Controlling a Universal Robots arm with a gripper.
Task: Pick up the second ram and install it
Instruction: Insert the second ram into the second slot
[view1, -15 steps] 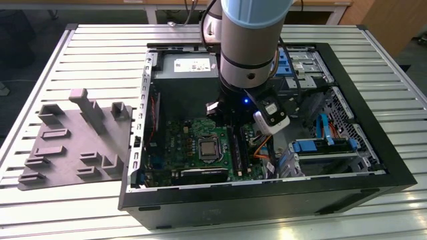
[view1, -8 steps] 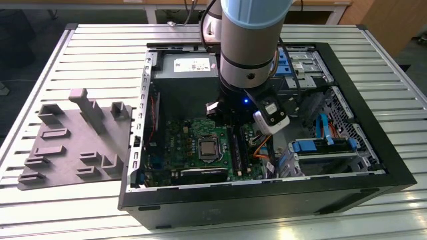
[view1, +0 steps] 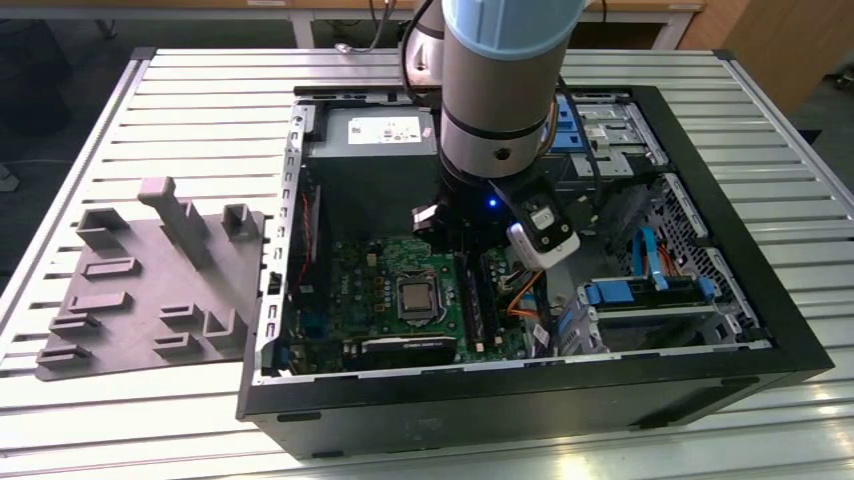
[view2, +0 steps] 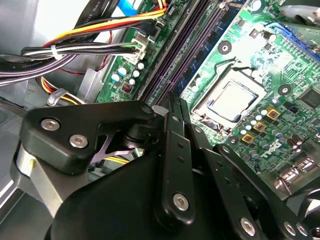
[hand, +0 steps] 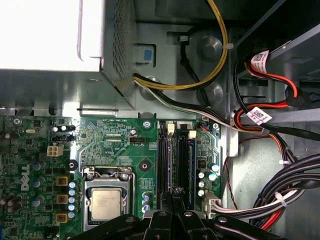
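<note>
In the second wrist view the tool (view2: 175, 119) stands over the green board (view2: 250, 45) with its two fingers (view2: 175, 165) drawn close together. Whether a memory stick is pinched between the fingers cannot be told. The tips are at the long dark slots (view2: 185, 50) beside the processor (view2: 232, 100). Whether any stick at the tips has entered a slot cannot be told.

In the first wrist view the tool (hand: 175, 197) lines up with the same slots (hand: 177, 155).

In the exterior view the arm (view1: 501, 100) reaches down into the open computer case (view1: 534, 385). The case lies on the slatted surface (view1: 200, 90), next to a grey tray (view1: 134, 300).

Handling notes, as judgement:
- The stick is light, thin and stiff. It will not sag, but it can crack under twist.
- Chips and contact edge are fragile. Grip on the flat faces near the middle of the upper edge.
- Smooth faces may slip under a downward push, so the grip must be firm and square.
- Any tilt against the slot risks jamming. Nearby cables (hand: 280, 200) lie clear of the slots.
</note>
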